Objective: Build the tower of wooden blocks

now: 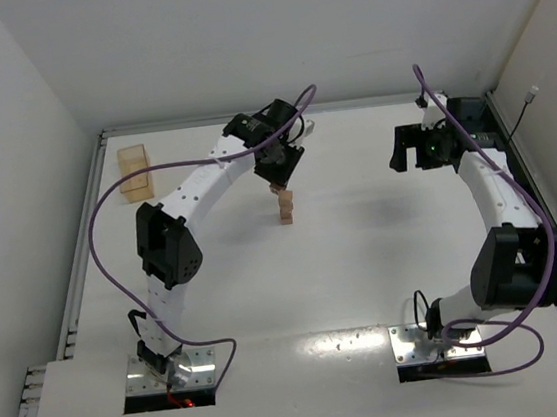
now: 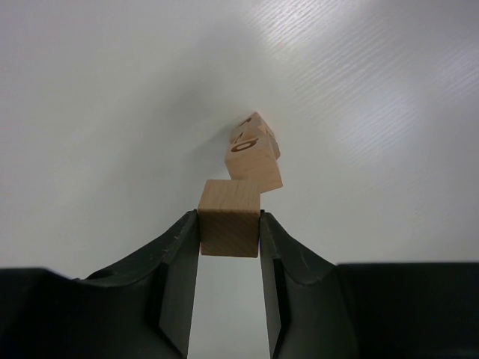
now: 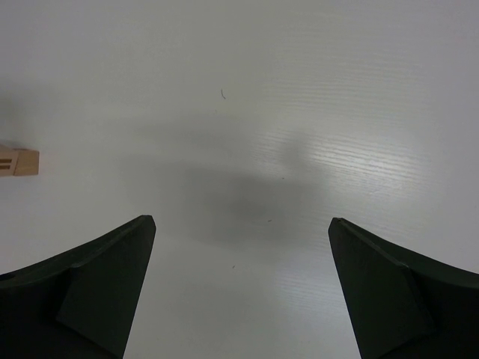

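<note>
My left gripper (image 2: 230, 233) is shut on a small tan wood block (image 2: 229, 223), pinched between both fingers. It holds the block just above the tower (image 2: 254, 155), a narrow stack of small tan cubes that are slightly twisted against each other. In the top view the left gripper (image 1: 277, 176) hovers over the tower (image 1: 285, 209) at the table's middle back. My right gripper (image 1: 412, 159) is open and empty, far right of the tower, and its wrist view (image 3: 241, 232) shows only bare table between the fingers.
A larger open tan box (image 1: 134, 172) stands at the back left near the table's raised edge. A tan wooden piece (image 3: 18, 161) shows at the left edge of the right wrist view, cut off by the frame.
</note>
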`<state>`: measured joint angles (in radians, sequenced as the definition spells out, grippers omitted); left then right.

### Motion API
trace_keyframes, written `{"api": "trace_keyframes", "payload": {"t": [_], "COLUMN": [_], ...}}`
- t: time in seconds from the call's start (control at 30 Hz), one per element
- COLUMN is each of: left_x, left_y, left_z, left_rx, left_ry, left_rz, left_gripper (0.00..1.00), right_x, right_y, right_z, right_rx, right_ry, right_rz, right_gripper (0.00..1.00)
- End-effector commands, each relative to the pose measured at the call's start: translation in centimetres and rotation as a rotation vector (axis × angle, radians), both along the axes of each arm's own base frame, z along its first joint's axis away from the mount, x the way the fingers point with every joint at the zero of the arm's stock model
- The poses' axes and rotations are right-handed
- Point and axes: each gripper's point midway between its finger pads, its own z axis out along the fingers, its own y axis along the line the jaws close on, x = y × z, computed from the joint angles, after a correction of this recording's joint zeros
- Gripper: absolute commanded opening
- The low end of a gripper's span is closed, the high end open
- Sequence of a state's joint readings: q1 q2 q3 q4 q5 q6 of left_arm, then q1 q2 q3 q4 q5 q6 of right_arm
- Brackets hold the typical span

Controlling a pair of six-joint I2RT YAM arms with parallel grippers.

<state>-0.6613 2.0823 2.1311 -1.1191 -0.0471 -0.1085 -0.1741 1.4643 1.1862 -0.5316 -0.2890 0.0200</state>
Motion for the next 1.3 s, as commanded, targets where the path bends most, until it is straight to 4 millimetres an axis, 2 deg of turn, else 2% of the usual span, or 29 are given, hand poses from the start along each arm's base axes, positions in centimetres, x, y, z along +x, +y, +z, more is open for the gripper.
{"api": "trace_keyframes", "payload": {"t": [0.0, 0.73, 0.87, 1.27], "left_x": [0.3, 0.0, -0.1, 0.2], "left_y": [-1.2, -2.2, -2.3, -2.2], "left_z": [1.2, 0.2, 0.2, 0.0], "left_rx": [-0.033, -0.041, -0.045, -0.032], "left_ry": [-0.029, 0.0, 0.003, -0.007], "left_rz": [-0.025, -0.048, -0.061, -0.052], "left_gripper": [0.0, 0.0, 0.05, 0.12], "right_x": [1.2, 1.1, 0.9, 0.9], "right_y": [0.3, 0.3, 0.3, 0.3], "right_z": [1.4, 1.5, 1.1, 1.1], "right_rx": [0.01, 0.008, 0.01, 0.01], "right_ry": [-0.051, -0.061, -0.051, -0.051], "right_rz": [0.01, 0.01, 0.01, 0.01], "right_gripper": [1.0, 1.0, 1.0, 1.0]}}
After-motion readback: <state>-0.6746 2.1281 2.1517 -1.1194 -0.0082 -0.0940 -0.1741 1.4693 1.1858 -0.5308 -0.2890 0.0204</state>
